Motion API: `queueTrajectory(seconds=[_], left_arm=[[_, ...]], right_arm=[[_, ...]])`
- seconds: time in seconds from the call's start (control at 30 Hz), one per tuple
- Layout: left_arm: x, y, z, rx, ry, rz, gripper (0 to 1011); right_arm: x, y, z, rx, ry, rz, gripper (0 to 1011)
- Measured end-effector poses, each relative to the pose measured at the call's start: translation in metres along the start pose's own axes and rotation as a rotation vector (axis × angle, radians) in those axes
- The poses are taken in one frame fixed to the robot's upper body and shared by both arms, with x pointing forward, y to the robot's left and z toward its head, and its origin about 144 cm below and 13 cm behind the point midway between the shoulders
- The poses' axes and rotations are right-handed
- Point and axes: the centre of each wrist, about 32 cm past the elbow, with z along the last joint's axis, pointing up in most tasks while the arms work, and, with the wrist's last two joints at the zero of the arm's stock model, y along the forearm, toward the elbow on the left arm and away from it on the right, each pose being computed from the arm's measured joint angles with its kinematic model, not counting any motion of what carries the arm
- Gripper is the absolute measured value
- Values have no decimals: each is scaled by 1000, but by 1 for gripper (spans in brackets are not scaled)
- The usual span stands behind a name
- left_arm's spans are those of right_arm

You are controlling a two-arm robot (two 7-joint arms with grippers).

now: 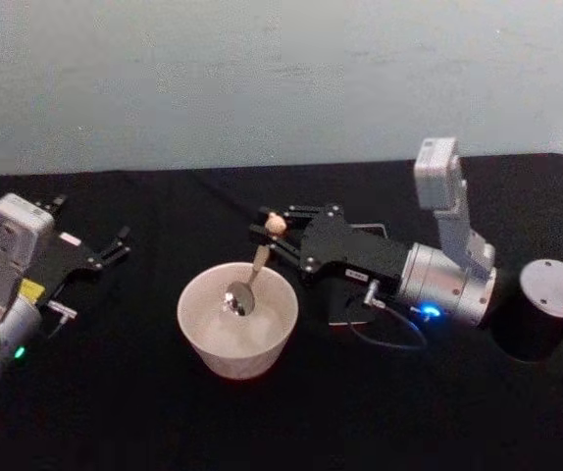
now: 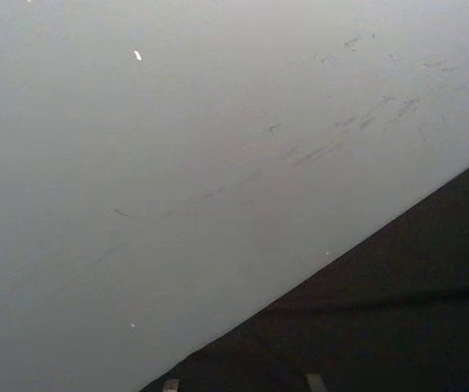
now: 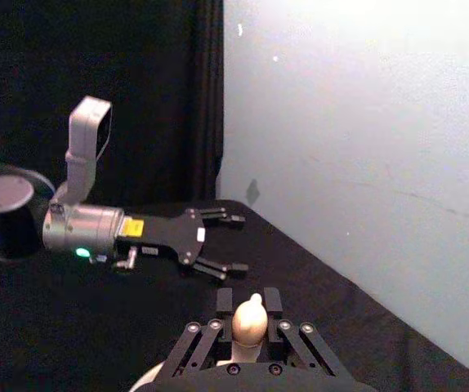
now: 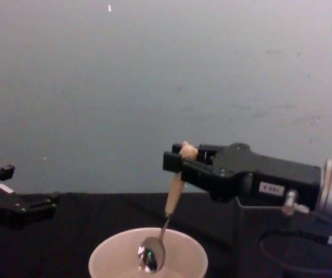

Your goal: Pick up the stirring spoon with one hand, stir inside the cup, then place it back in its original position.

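The cup (image 1: 237, 345) is cut off by the lower edge of the chest view, which leaves its far rim and inner wall in sight. The stirring spoon (image 4: 174, 197) hangs tilted into it. The spoon's shiny bowl is inside the rim in the head view, but I cannot tell whether it touches the bottom.

The right gripper (image 1: 278, 228) reaches in from the cup's right, above its far rim. Its fingers are clamped on the beige handle just under the carved knob, which pokes out between them in the right wrist view.

Below that gripper, right of the cup, stands a dark upright shape that may be the holder (image 4: 244, 231). It is mostly covered, and its edges merge with the black table (image 1: 115, 402).

The left gripper (image 1: 90, 226) hovers well to the cup's left above the table, fingers spread apart and holding nothing. Bare black cloth lies between it and the cup, and also on the cup's near side. Beyond the cup the table's far edge meets a pale wall (image 1: 262, 78).

A small white label (image 4: 270, 188) sits on the right gripper's side, and a yellow label (image 3: 132, 227) on the left gripper's body. The writing on both is too small to read.
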Motion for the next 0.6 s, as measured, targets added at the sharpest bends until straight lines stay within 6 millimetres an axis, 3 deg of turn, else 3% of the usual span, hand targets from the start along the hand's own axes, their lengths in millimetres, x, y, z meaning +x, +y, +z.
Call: queueTrajectory(seconds=[0.6], left_arm=[[0,0,0,0,0,0,1001]], right_arm=[[3,14,-16,-25,-51,9,211]])
